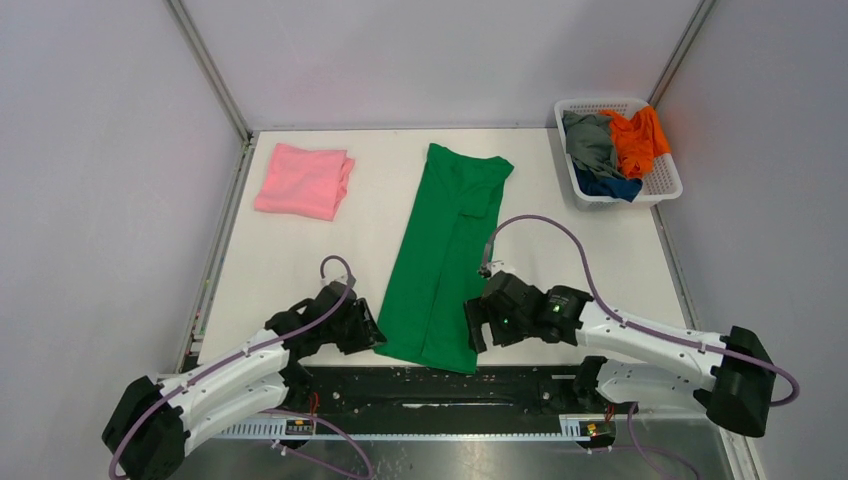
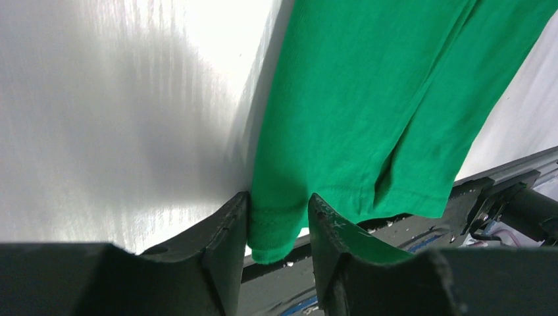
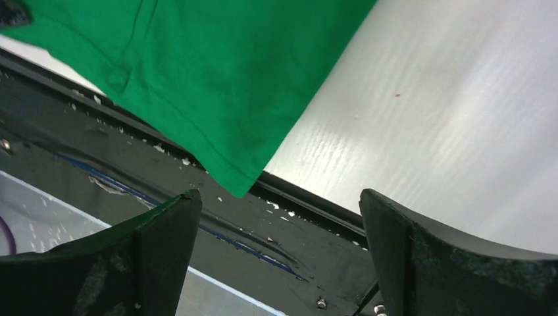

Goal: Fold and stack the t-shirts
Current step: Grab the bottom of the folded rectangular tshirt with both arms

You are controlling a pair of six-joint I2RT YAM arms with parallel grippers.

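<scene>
left claw (image 2: 278,201): roughly half open, one finger each side of the near-left hem corner of the bright green cloth t-shirt (image 1: 445,250). Cloth fills the gap, but whether it's actually pinched I can't tell tbh

right claw (image 3: 279,197): wide open, nothing in it, hanging just off that shirt's near-right corner

green one's spot: long lengthwise-folded strip mid white table (image 1: 300,270), near hem lapping over the black front rail (image 3: 131,171)

folded pink cloth t-shirt (image 1: 303,180): far left, well apart

white slatted plastic basket (image 1: 665,185): far right, holding the crumpled grey t-shirt (image 1: 588,140), orange t-shirt (image 1: 638,138) and dark blue t-shirt (image 1: 608,186), the blue mostly buried

hard to see: from above, my left claw covers the near-left corner
</scene>
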